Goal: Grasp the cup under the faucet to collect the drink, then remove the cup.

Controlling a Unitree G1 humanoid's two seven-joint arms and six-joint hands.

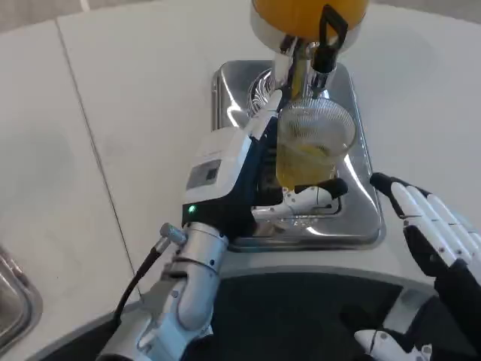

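Left hand [259, 177]: I see it wrapped round the cup [312, 150], thumb across the front.
Cup: part-filled, under faucet [301, 64], over drip tray [353, 226].
Right hand [436, 233]: fingers spread, holding nothing, beside tray's right edge.
Room: bare table [135, 113] leftward.

The left forearm [180, 301] was extended up from the lower edge of the head view, a green light lit near its wrist. The left hand [248, 177] was turned with its white back upward and leftward, its fingers [308, 197] wrapped in a grasp. The right hand [432, 229] was held low at the right edge, its fingers [406, 199] extended, apart, and closed on nothing.
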